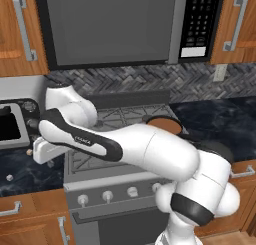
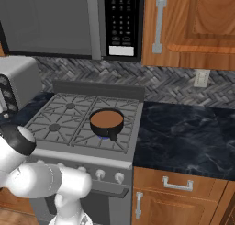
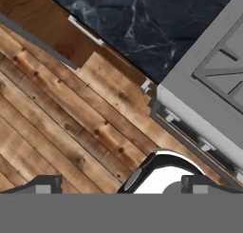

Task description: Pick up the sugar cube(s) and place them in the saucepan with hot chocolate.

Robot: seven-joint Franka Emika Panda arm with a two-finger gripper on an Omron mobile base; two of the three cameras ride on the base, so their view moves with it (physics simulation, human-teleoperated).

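The two small dark finger tips of the gripper [image 3: 121, 187] stand well apart at the bottom of the hand view, open with nothing between them. Below them lies plank wood floor [image 3: 52, 132], then the wooden cabinet front [image 3: 57, 37] with its metal handle, then the front edge of the dark marbled stone counter [image 3: 156, 32] left of the stove. That counter surface has bare room beside the steel side of the grey gas stove [image 3: 199, 99].

Near the counter's front edge sits one tiny off-white sugar cube [image 1: 9, 177]; a second tiny light tan sugar cube [image 1: 29, 151] lies farther back, just beside the white arm's wrist.

On the stove's front right burner stands the small round dark grey saucepan [image 2: 107, 123], filled with smooth brown liquid, its black handle pointing toward the stove's front edge. Right of the stove, another stretch of dark counter [image 2: 183, 132] runs to the herringbone backsplash.
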